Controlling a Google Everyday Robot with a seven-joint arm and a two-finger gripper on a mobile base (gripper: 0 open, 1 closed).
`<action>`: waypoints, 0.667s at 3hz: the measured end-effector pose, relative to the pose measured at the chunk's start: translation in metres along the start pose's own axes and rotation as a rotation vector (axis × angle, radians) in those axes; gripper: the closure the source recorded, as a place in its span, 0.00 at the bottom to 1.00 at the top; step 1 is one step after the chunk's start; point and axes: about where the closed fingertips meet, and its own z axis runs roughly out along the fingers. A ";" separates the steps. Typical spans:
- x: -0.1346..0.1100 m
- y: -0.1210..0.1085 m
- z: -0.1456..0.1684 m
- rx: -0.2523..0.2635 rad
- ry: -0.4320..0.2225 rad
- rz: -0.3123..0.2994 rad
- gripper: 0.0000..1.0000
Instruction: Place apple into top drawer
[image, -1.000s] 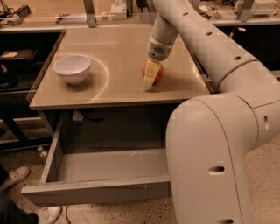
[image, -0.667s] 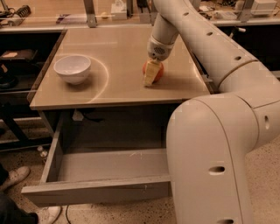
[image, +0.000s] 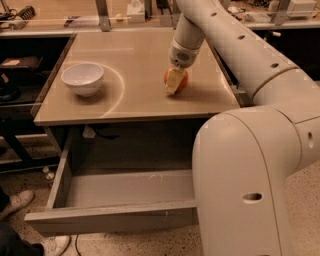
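The gripper (image: 175, 81) sits low on the table (image: 142, 102), straddling the apple (image: 184, 77). Its pale near side covers most of the fruit, so I cannot tell whether it is clamped on or loose. The apple is right of the tabletop's middle, seemingly on the surface; this looks like the pick-up stage. The arm (image: 235, 47) reaches in steeply from the right, which suits a grasp from above. A white bowl (image: 82, 78) stands well apart to the left. Below the tabletop, the top drawer (image: 112, 220) is pulled open, ready to receive the fruit. Beyond are dark benches, a speckled floor (image: 140, 247) and someone's shoe (image: 17, 201).
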 end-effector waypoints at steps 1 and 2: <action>0.014 0.001 -0.038 0.114 -0.008 0.064 1.00; 0.023 0.024 -0.103 0.269 -0.088 0.182 1.00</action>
